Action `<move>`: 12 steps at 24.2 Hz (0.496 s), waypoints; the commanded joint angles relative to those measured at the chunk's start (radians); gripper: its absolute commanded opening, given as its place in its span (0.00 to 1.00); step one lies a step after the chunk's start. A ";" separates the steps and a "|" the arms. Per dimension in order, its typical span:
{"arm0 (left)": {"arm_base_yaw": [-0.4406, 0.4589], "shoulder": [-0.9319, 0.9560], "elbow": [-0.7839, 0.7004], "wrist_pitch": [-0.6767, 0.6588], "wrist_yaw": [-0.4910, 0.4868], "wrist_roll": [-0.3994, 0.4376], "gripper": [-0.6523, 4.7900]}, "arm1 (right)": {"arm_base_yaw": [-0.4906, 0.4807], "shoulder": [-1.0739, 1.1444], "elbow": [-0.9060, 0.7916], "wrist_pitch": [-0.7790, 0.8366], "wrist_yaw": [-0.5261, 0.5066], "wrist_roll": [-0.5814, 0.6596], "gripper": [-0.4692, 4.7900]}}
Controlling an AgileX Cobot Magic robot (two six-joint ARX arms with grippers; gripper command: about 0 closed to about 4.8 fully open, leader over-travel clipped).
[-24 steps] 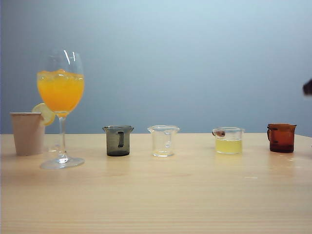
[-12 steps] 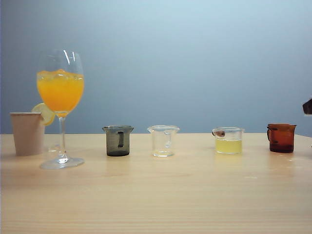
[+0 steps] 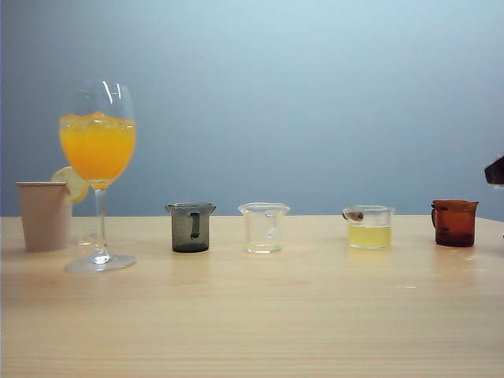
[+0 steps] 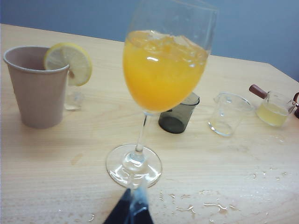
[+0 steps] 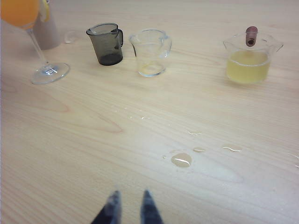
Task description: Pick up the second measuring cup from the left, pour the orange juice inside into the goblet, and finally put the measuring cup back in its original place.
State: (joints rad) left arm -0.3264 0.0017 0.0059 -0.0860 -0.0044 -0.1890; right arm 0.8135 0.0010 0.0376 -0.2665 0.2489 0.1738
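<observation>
In the left wrist view, your left gripper (image 4: 132, 209) shows only as two dark, navy-black fingertips tapering to narrow points. In the right wrist view, your right gripper (image 5: 128, 208) shows two separate dark, blurred, wedge-shaped tips. In the exterior view, a small dark, angular piece of your right arm (image 3: 495, 171) enters at the edge.

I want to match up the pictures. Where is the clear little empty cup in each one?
Exterior view: clear measuring cup mid-table, right of the grey cup.
Left wrist view, right of the goblet.
Right wrist view, beside the grey cup.
Shared landmark: the grey cup.
</observation>
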 commanded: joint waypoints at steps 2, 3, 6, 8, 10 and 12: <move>0.001 0.000 0.003 0.013 0.001 -0.003 0.12 | -0.027 0.000 -0.003 0.016 -0.008 0.001 0.21; 0.001 0.000 0.003 0.012 0.001 -0.003 0.12 | -0.040 0.000 -0.004 0.019 -0.011 0.001 0.21; 0.006 0.000 0.003 0.013 0.002 -0.003 0.12 | -0.110 0.000 -0.009 0.035 -0.020 0.001 0.21; 0.018 0.000 0.003 0.013 0.005 -0.003 0.12 | -0.193 0.000 -0.037 0.124 -0.023 0.003 0.21; 0.049 0.000 0.003 0.013 0.025 -0.003 0.12 | -0.261 0.000 -0.037 0.131 -0.028 0.002 0.21; 0.099 0.000 0.003 0.013 0.028 -0.003 0.12 | -0.325 0.000 -0.037 0.129 -0.023 0.002 0.21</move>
State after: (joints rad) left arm -0.2581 0.0021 0.0063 -0.0864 0.0147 -0.1925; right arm 0.5171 0.0010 0.0048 -0.1509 0.2234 0.1741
